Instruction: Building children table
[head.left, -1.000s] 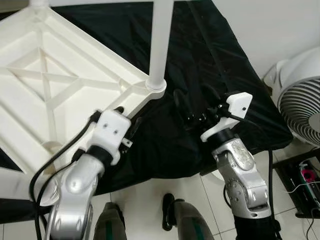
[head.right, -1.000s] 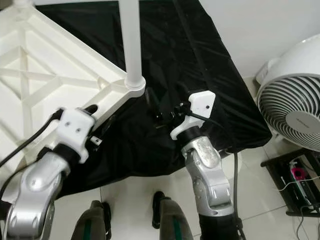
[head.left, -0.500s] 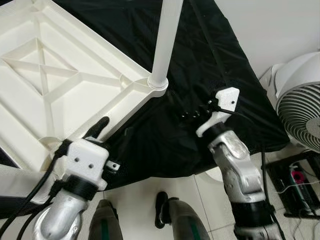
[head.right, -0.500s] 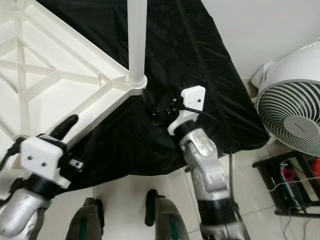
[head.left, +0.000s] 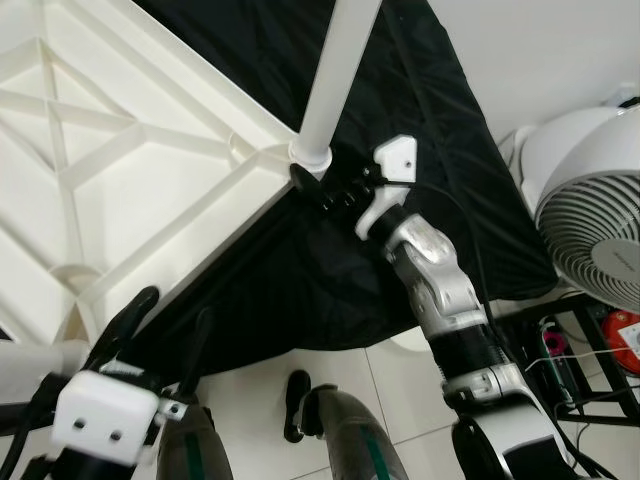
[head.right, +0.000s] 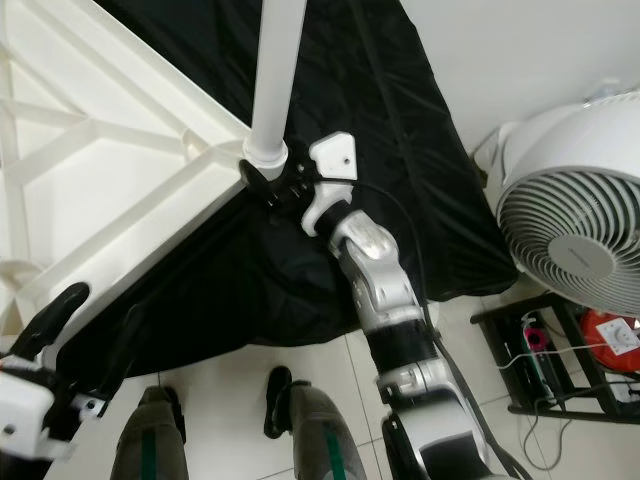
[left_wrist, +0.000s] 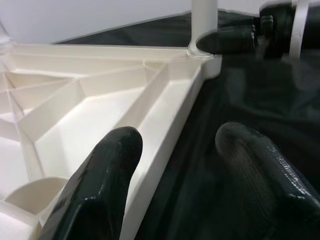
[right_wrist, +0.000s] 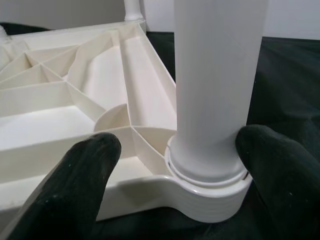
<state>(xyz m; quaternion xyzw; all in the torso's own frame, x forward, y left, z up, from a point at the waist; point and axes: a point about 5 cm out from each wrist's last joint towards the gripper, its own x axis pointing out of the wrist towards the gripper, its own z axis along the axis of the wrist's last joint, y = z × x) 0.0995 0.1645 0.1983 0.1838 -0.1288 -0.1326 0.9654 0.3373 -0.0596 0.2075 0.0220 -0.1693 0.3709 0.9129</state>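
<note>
The white plastic table top lies upside down on a black cloth, ribs facing up. One white leg stands upright in its near corner socket. My right gripper is at the foot of that leg, open. Its black fingers stand on either side of the leg, just above the socket collar. My left gripper hangs low near the cloth's front edge, open and holding nothing. In the left wrist view one finger lies over the table top's rim and the other over the cloth.
A white fan stands to the right on the tiled floor. Beside it is a black rack with cables and a red object. Another white leg shows in the table top's near left corner. My feet are just below the cloth's edge.
My right gripper has reached forward and left to the base of the upright leg. My left arm has drawn back along the table top's rim. The camera has shifted.
</note>
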